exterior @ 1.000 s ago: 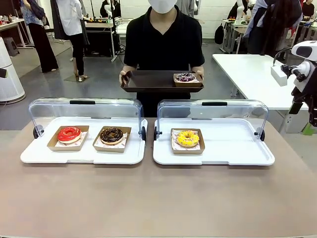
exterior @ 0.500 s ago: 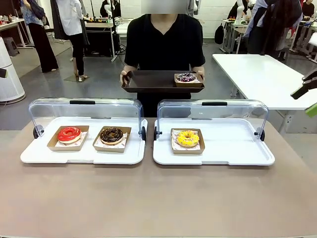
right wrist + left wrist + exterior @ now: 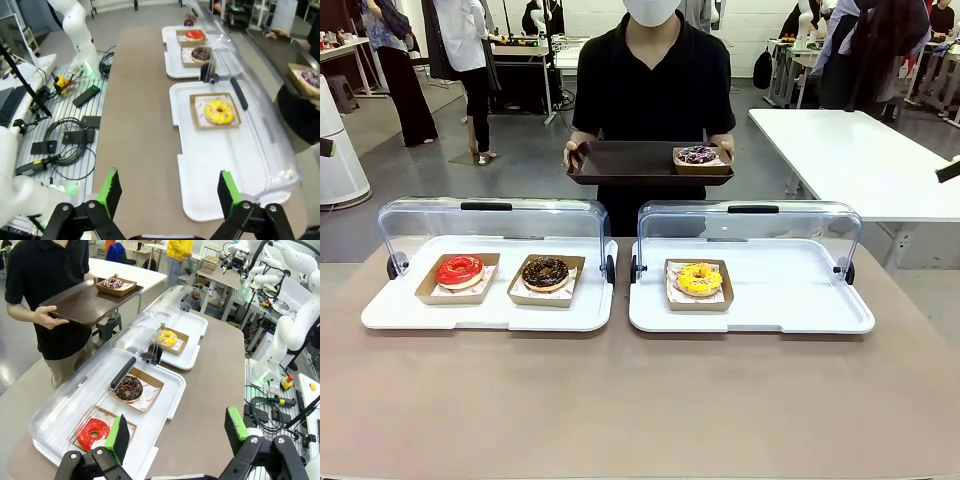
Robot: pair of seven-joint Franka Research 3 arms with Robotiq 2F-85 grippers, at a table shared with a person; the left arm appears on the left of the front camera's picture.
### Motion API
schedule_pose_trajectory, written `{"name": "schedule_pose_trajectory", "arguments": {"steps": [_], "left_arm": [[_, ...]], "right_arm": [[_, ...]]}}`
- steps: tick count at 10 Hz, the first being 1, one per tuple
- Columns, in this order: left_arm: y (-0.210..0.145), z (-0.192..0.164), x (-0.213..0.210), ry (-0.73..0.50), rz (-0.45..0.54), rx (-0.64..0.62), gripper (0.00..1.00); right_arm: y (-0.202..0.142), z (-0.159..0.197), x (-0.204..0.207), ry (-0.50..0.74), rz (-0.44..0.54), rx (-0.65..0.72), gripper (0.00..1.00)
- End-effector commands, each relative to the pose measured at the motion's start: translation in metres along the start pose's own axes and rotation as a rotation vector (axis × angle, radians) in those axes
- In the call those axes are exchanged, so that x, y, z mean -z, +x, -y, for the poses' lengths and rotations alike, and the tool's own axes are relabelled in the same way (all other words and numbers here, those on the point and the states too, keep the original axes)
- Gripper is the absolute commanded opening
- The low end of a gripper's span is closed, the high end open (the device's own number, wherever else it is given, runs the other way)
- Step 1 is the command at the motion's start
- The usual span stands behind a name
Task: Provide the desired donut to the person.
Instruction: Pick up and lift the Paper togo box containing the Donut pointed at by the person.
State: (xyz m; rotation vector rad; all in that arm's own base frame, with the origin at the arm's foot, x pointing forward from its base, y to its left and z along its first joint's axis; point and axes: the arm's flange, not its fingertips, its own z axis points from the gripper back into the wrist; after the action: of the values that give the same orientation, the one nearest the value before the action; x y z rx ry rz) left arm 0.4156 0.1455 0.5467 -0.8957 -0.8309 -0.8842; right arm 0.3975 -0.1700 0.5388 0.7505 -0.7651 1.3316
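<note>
The person (image 3: 650, 80) in a black T-shirt stands at the far side, both hands holding a dark tray (image 3: 620, 162). A purple-frosted donut (image 3: 697, 154) in a cardboard boat rests on its right end. On the table, a red donut (image 3: 459, 270) and a chocolate donut (image 3: 546, 271) lie in the left white case, and a yellow donut (image 3: 699, 279) lies in the right case. My left gripper (image 3: 177, 432) hangs open and empty above the table's left end. High over the table's right end, my right gripper (image 3: 167, 192) is open and holds nothing.
Both cases (image 3: 488, 310) (image 3: 770, 315) have their clear lids (image 3: 485, 215) swung up toward the person. A white table (image 3: 850, 150) stands at the back right. A dark sliver of my right arm (image 3: 951, 170) shows at the right edge. Cables and a keyboard lie beside the table (image 3: 65, 140).
My right arm has pulled back out of the front view's right side, leaving a sliver at the edge. The person and the tray have barely moved.
</note>
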Motion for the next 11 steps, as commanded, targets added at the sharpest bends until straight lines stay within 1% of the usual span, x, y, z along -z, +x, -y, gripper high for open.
{"name": "schedule_pose_trajectory", "arguments": {"steps": [1, 4, 5, 6, 11], "left_arm": [[0.002, 0.001, -0.001, -0.006, 0.013, 0.007, 1.0], [0.002, 0.001, -0.001, -0.006, 0.013, 0.007, 1.0], [0.002, 0.001, -0.001, -0.006, 0.013, 0.007, 1.0], [0.002, 0.001, -0.001, -0.006, 0.013, 0.007, 1.0], [0.002, 0.001, -0.001, -0.006, 0.013, 0.007, 1.0]], "right_arm": [[-0.013, -0.004, -0.017, -0.045, 0.011, 0.014, 1.0], [-0.039, -0.015, -0.033, -0.075, 0.069, 0.058, 1.0], [-0.04, -0.015, -0.034, -0.11, 0.09, 0.072, 1.0], [-0.037, -0.018, -0.037, -0.068, 0.018, 0.065, 1.0], [-0.037, -0.018, -0.037, -0.068, 0.018, 0.065, 1.0]]}}
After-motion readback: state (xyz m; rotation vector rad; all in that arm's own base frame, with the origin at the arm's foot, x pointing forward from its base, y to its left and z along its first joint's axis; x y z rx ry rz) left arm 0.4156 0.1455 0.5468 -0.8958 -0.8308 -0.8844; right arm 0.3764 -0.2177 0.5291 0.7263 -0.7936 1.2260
